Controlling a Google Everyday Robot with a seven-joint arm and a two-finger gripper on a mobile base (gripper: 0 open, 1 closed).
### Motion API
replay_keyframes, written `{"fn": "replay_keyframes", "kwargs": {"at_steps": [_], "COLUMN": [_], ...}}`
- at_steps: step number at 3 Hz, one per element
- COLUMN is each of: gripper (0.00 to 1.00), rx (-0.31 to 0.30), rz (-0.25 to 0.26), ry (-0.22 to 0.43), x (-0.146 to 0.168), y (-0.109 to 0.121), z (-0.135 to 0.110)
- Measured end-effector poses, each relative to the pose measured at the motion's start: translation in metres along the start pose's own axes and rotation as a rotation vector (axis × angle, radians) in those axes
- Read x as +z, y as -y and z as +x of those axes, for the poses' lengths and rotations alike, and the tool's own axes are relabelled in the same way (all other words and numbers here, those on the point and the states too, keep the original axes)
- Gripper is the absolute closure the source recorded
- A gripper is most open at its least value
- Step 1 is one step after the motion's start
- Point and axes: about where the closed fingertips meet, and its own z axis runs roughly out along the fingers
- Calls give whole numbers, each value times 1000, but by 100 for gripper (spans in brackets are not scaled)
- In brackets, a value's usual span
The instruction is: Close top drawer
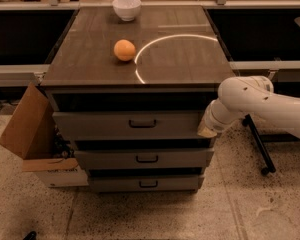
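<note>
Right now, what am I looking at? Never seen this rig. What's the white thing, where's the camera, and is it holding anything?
There is a single camera view, looking down at the front of a grey cabinet; where the camera is mounted is not on record. The white thing is the robot's one arm, reaching in from the right. Its gripper sits at the right end of the top drawer, which stands slightly out with a dark gap above it. The gripper does not seem to carry anything. Two lower drawers sit beneath. On the cabinet top lie an orange, a white bowl and a bright ring of light. A cardboard box stands on the floor to the left.
</note>
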Motion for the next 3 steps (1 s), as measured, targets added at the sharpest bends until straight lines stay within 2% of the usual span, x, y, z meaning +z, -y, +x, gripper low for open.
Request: {"fn": "replay_keyframes", "kwargs": {"at_steps": [1, 2, 3], "gripper": [100, 100, 100], "rx": [6, -24, -90], "rz": [2, -1, -11], "ry": [5, 38, 97], "x": [1, -18, -57], "y": [4, -15, -55], "z": [1, -2, -7]}}
